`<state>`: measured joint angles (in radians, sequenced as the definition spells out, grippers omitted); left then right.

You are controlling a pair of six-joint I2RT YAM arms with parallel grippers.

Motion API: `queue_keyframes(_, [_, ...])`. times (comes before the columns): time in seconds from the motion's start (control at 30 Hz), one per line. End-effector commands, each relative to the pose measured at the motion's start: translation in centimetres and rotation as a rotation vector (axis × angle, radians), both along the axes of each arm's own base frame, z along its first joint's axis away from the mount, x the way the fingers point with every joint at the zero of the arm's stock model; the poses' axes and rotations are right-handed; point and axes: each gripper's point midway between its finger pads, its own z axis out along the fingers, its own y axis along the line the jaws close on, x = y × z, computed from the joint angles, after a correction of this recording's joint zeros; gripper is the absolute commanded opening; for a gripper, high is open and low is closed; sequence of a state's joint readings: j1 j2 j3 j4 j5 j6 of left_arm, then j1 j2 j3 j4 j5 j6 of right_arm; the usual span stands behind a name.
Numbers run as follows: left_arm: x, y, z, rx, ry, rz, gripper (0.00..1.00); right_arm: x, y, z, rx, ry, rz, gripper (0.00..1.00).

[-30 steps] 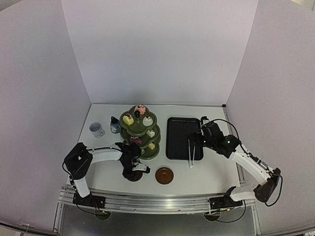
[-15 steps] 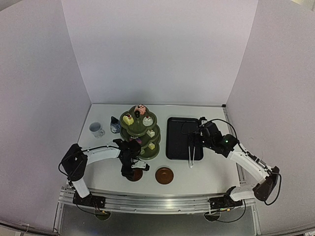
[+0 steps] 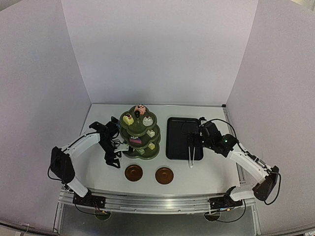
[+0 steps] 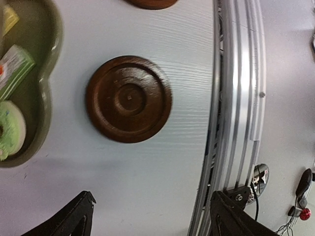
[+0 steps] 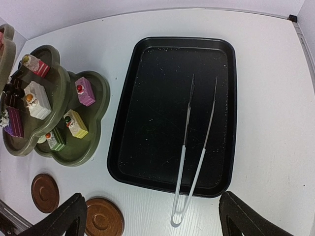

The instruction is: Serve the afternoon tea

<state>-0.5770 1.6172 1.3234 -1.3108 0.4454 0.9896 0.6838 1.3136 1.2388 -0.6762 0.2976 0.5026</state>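
Top external view first: across the table (image 3: 211,172) the left arm (image 3: 81,145) has swung away from the front edge. It now reaches along the left side of the stand (image 3: 145,156), where a second ago it was bent down over the left coaster (image 3: 133,172). That coaster now lies flat and alone on the table beside the second coaster (image 3: 164,175), both in front of the stand. The laying of the coasters therefore looks done, and I judge the next job to be the mug and the pot. Neither shows in any view now, as the arm crosses the far-left part of the table where they stood. The tray (image 3: 177,147) sits right of the stand, with the tongs (image 3: 191,153) lying in it, handle end over its near edge, unmoved. The left gripper (image 4: 151,196) has released: its fingers (image 4: 74,219) stand wide apart with only bare table between them. The left coaster sits ahead of the tips, well clear and touching neither. The right gripper (image 5: 151,199) hangs above the tray's near end, fingers spread and empty, with the tongs just below. The cakes (image 5: 37,100) rest on the stand's tiers.
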Motion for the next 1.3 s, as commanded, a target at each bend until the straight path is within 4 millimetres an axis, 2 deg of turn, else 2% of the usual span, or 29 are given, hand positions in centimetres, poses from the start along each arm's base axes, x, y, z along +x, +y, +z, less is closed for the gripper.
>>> queue_keyframes(0.0, [-3.0, 7.6, 2.5, 0.226, 0.242, 0.108, 0.81, 0.4, 0.4, 0.9, 0.015, -0.011, 0.001, 0.91])
queue_keyframes(0.07, [-0.2, 9.1, 3.1, 0.193, 0.178, 0.197, 0.81, 0.4, 0.5, 1.0, 0.016, -0.009, 0.007, 0.91])
queue_keyframes(0.1, [1.9, 9.8, 3.3, 0.184, 0.126, 0.265, 0.81, 0.4, 0.5, 1.0, 0.016, -0.009, 0.008, 0.91])
queue_keyframes(0.23, [12.0, 14.3, 4.6, 0.174, -0.116, 0.591, 0.8, 0.3, 0.3, 0.9, 0.013, -0.01, 0.006, 0.91])
queue_keyframes(0.37, [20.5, 19.4, 7.0, 0.144, -0.318, 0.878, 0.81, 0.1, 0.2, 0.7, 0.016, -0.005, 0.004, 0.91])
queue_keyframes(0.47, [25.2, 22.6, 8.0, 0.163, -0.439, 1.046, 0.81, -0.2, -0.2, 0.7, 0.018, -0.008, -0.005, 0.9])
queue_keyframes(0.6, [29.5, 26.2, 6.7, 0.272, -0.561, 1.208, 0.81, -0.4, -0.5, 0.8, 0.018, -0.016, -0.014, 0.91])
queue_keyframes(0.67, [31.0, 27.6, 5.7, 0.33, -0.588, 1.259, 0.8, -0.4, -0.6, 0.8, 0.016, -0.016, -0.013, 0.91])
queue_keyframes(0.73, [32.1, 28.2, 4.5, 0.352, -0.584, 1.286, 0.78, -0.3, -0.4, 0.9, 0.017, -0.016, -0.01, 0.9])
queue_keyframes(0.8, [32.9, 28.4, 3.4, 0.352, -0.568, 1.31, 0.76, -0.2, -0.3, 0.9, 0.015, -0.016, -0.007, 0.91])
queue_keyframes(0.9, [33.6, 27.6, 2.4, 0.302, -0.533, 1.322, 0.74, 0.0, -0.1, 0.8, 0.013, -0.013, -0.004, 0.9])
queue_keyframes(1.13, [32.8, 26.5, -1.5, 0.3, -0.421, 1.302, 0.73, 0.1, -0.1, 0.9, 0.008, -0.015, -0.002, 0.91])
queue_keyframes(1.27, [32.7, 26.0, -3.1, 0.294, -0.367, 1.321, 0.64, 0.3, 0.1, 0.8, 0.002, -0.014, 0.002, 0.91])
